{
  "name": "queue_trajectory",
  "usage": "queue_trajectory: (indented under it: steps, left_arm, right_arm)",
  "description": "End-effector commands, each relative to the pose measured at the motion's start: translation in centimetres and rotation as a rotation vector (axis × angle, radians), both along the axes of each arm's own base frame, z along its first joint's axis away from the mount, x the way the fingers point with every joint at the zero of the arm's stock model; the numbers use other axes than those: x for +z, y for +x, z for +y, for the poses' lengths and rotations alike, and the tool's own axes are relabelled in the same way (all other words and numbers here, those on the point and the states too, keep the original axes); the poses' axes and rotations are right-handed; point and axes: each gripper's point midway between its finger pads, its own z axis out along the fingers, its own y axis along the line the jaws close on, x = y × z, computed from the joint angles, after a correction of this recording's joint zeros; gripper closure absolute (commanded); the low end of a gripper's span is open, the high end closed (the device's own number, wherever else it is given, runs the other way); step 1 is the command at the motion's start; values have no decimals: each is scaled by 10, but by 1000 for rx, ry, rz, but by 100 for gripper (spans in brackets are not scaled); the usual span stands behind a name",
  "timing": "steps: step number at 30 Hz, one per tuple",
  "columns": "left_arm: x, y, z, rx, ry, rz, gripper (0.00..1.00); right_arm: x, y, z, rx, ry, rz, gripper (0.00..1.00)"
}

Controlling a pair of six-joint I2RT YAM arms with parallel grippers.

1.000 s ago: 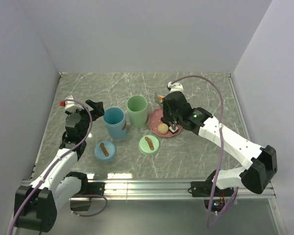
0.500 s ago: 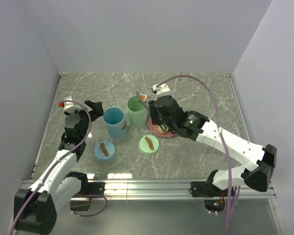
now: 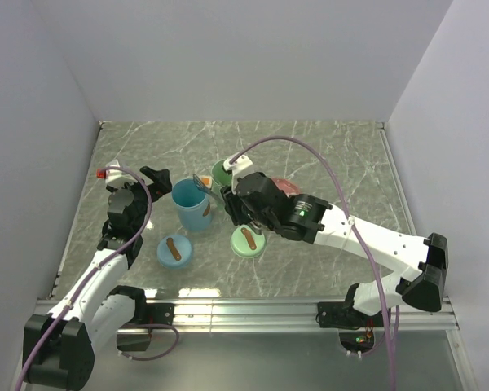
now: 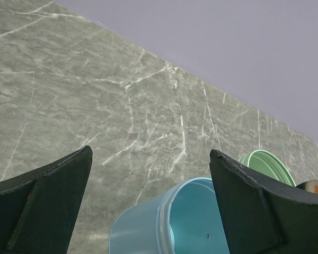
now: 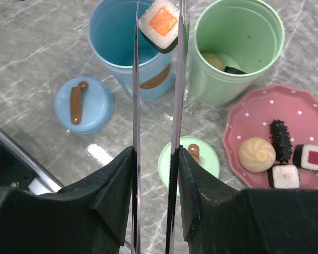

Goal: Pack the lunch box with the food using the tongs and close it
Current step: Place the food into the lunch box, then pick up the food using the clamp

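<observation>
My right gripper is shut on the slim metal tongs. The tongs' tips pinch a square sushi piece with an orange centre above the rim of the blue round tub of the lunch box. The green tub beside it holds a tan bun and a dark piece. On the pink plate lie a bun, a red-centred sushi, a white piece and a dark ridged piece. My left gripper stands open just left of the blue tub, holding nothing.
A blue lid and a green lid, each with a brown handle, lie flat in front of the tubs. The right arm stretches across the pink plate. Grey walls bound the marble table on three sides.
My right arm has swung left from the pink plate, carrying the orange-centred sushi in the tongs past the green tub to the blue tub. The left arm has not moved.
</observation>
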Motion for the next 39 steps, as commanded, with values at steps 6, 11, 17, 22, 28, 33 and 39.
queue_trajectory:
  steps: [6,11,17,22,28,33,39]
  left_arm:
    - [13,2,1,6,-19,-42,1]
    - [15,1,2,10,-22,-49,0]
    - [15,0,1,4,-21,-51,0]
    - [13,2,0,0,-20,-45,0]
    - [14,2,0,0,-20,-48,1]
    - [16,0,2,9,-24,-57,1]
    - [17,-1,2,12,-27,-63,0]
  right_arm:
    - [31,1,32,68,81,-59,57]
    - [30,5,38,72,69,-64,55]
    - [31,6,42,81,65,-69,48]
    - [31,6,44,86,69,-70,46]
    - [28,8,42,69,57,-69,45]
    - [24,8,33,41,53,-67,45]
    - [20,12,4,-65,44,-76,45]
